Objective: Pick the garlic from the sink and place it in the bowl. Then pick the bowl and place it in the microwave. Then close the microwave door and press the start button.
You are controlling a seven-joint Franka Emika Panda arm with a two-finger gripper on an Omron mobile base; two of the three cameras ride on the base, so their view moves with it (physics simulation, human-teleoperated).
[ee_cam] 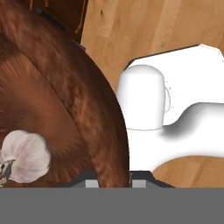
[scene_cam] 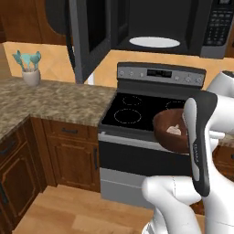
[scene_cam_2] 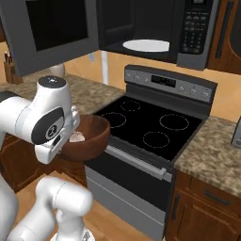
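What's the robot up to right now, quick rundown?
Gripper shut on bowl rim, held in front of the stove. Garlic inside bowl. Microwave open above, turntable bare, door swung left; path looks free.

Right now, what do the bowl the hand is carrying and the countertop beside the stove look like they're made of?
The bowl looks like glossy dark reddish-brown wood: streaky grain runs across its inner wall. The countertop looks like polished speckled granite, mottled brown and grey, though it could be a stone-look laminate.
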